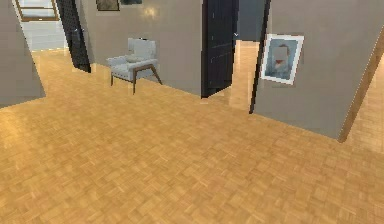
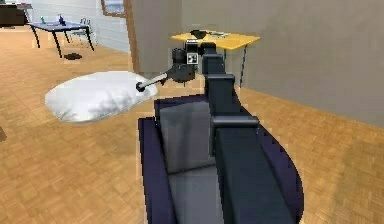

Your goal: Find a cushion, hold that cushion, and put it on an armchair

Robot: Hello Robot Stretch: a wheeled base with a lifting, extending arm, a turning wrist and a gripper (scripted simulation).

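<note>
The tool (image 2: pixel 148 84) has the white cushion (image 2: pixel 93 96) hanging in the air just beside the dark armchair (image 2: pixel 152 175); its grip is holding.

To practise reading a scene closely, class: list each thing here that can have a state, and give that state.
cushion, held at the gripper's far end, clear of the floor.
gripper, holding the cushion.
dark blue armchair, upright, seat bare where visible.
grey armchair, upright, seat empty.
dark door, standing open.
framed picture, hanging on the wall.
</note>
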